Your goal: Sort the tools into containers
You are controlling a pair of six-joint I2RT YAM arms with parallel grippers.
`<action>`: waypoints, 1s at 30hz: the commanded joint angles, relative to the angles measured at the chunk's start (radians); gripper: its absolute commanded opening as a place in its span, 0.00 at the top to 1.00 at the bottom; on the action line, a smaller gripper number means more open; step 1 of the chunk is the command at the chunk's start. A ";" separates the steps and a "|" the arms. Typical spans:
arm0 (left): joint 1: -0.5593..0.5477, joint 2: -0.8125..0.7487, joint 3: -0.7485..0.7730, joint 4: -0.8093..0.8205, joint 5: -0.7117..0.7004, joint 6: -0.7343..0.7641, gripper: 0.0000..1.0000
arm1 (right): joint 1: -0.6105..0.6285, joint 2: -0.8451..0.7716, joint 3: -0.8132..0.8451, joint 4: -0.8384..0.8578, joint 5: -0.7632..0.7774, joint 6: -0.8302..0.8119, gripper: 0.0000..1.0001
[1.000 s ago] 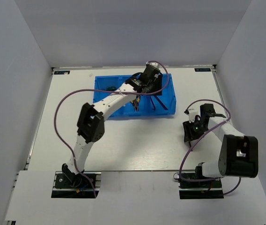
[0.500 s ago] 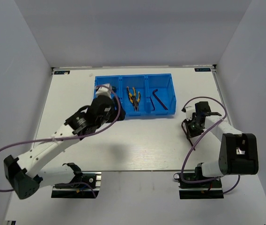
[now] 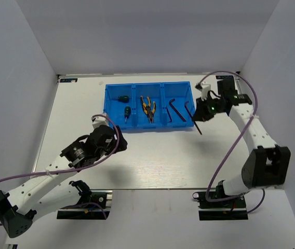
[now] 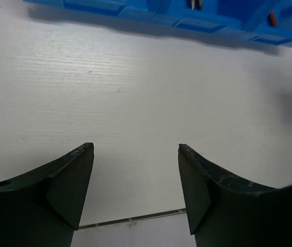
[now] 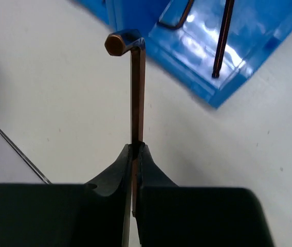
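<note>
The blue three-part bin (image 3: 150,127) stands at the back centre of the table. Two green screwdrivers (image 3: 122,97) lie in its left part, yellow-handled pliers (image 3: 147,108) in the middle, and two hex keys (image 3: 172,109) in the right. My right gripper (image 3: 204,111) hovers just beyond the bin's right end, shut on a third hex key (image 3: 198,127). In the right wrist view that hex key (image 5: 137,98) sticks straight out of the gripper (image 5: 137,145), beside the bin's corner (image 5: 249,56). My left gripper (image 3: 117,141) stands open and empty over bare table, in front of the bin's left end (image 4: 197,23).
White walls close in the table on the left, back and right. Both arm bases sit at the near edge. A purple cable loops off each arm. In the left wrist view the left gripper (image 4: 135,146) has bare table between its fingers.
My left arm has drawn back from over the bin to the table in front of it, its jaws widening. My right gripper shut on the hex key and carried it up beside the bin's right end.
</note>
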 commanded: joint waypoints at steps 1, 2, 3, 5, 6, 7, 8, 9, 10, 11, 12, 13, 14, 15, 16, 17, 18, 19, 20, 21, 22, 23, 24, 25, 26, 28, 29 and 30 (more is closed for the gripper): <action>-0.004 -0.025 -0.060 -0.034 0.018 -0.040 0.13 | 0.061 0.140 0.148 0.086 0.022 0.182 1.00; -0.004 -0.025 -0.069 -0.034 0.018 -0.040 0.11 | 0.075 0.168 0.215 0.102 0.040 0.206 1.00; -0.004 -0.034 -0.079 -0.034 0.027 -0.040 0.11 | 0.085 0.228 0.246 0.106 0.076 0.221 1.00; -0.004 -0.043 -0.088 -0.034 0.027 -0.040 0.11 | 0.124 0.324 0.382 0.120 0.129 0.270 1.00; -0.004 -0.044 -0.088 -0.034 0.027 -0.040 0.10 | 0.140 0.410 0.444 0.119 0.181 0.275 1.00; -0.004 -0.044 -0.088 -0.047 0.017 -0.040 0.10 | 0.146 0.440 0.472 0.125 0.204 0.315 1.00; -0.004 -0.044 -0.077 -0.047 0.017 -0.040 0.10 | 0.152 0.463 0.548 0.134 0.217 0.323 0.85; -0.004 -0.044 -0.077 -0.056 0.006 -0.040 0.10 | 0.155 0.524 0.569 0.137 0.253 0.329 0.77; -0.004 -0.044 -0.063 -0.067 -0.003 -0.040 0.10 | 0.160 0.538 0.579 0.143 0.264 0.318 0.74; -0.004 -0.044 -0.053 -0.067 -0.003 -0.040 0.10 | 0.163 0.546 0.589 0.157 0.269 0.315 0.71; -0.004 -0.044 -0.053 -0.067 -0.003 -0.040 0.08 | 0.166 0.562 0.608 0.151 0.249 0.314 0.63; -0.004 -0.044 -0.053 -0.076 -0.003 -0.040 0.08 | 0.165 0.564 0.615 0.146 0.242 0.314 0.62; -0.004 -0.044 -0.053 -0.076 -0.003 -0.040 0.08 | 0.165 0.560 0.613 0.145 0.235 0.314 0.60; -0.004 -0.044 -0.053 -0.076 -0.003 -0.040 0.08 | 0.165 0.555 0.609 0.137 0.204 0.312 0.59; -0.004 -0.044 -0.053 -0.065 -0.003 -0.040 0.08 | 0.163 0.541 0.607 0.134 0.194 0.317 0.59; -0.004 -0.044 -0.053 -0.055 -0.003 -0.040 0.08 | 0.161 0.530 0.593 0.134 0.188 0.318 0.58; -0.004 -0.034 -0.053 -0.054 -0.003 -0.040 0.08 | 0.157 0.520 0.586 0.130 0.167 0.318 0.58; -0.004 -0.034 -0.053 -0.045 -0.003 -0.040 0.04 | 0.154 0.477 0.567 0.105 0.154 0.306 0.55; -0.004 -0.018 -0.053 -0.045 -0.003 -0.040 0.04 | 0.154 0.457 0.558 0.091 0.151 0.292 0.52; -0.004 0.002 -0.042 -0.045 -0.003 -0.019 0.04 | 0.152 0.437 0.549 0.064 0.172 0.274 0.50; -0.004 0.012 -0.028 -0.045 -0.015 -0.019 0.00 | 0.149 0.353 0.473 0.050 0.185 0.252 0.44; -0.004 0.012 -0.028 -0.045 -0.016 -0.007 0.00 | 0.149 0.314 0.431 0.054 0.205 0.248 0.39; -0.004 0.025 -0.028 -0.036 -0.025 0.009 0.00 | 0.149 0.238 0.387 0.073 0.256 0.246 0.36; -0.004 0.025 -0.028 -0.036 -0.025 0.009 0.00 | 0.149 0.198 0.224 0.088 0.295 0.231 0.27; -0.004 0.026 -0.028 -0.025 -0.025 0.019 0.00 | 0.149 0.122 0.172 0.112 0.324 0.232 0.23; -0.004 0.026 -0.043 0.011 -0.025 0.033 0.00 | 0.152 -0.006 -0.024 0.149 0.370 0.243 0.10; -0.004 0.026 -0.052 0.028 -0.016 0.047 0.00 | 0.149 -0.127 -0.104 0.159 0.417 0.243 0.10; -0.004 0.026 -0.066 0.059 -0.006 0.047 0.00 | 0.149 -0.164 -0.144 0.169 0.433 0.240 0.10</action>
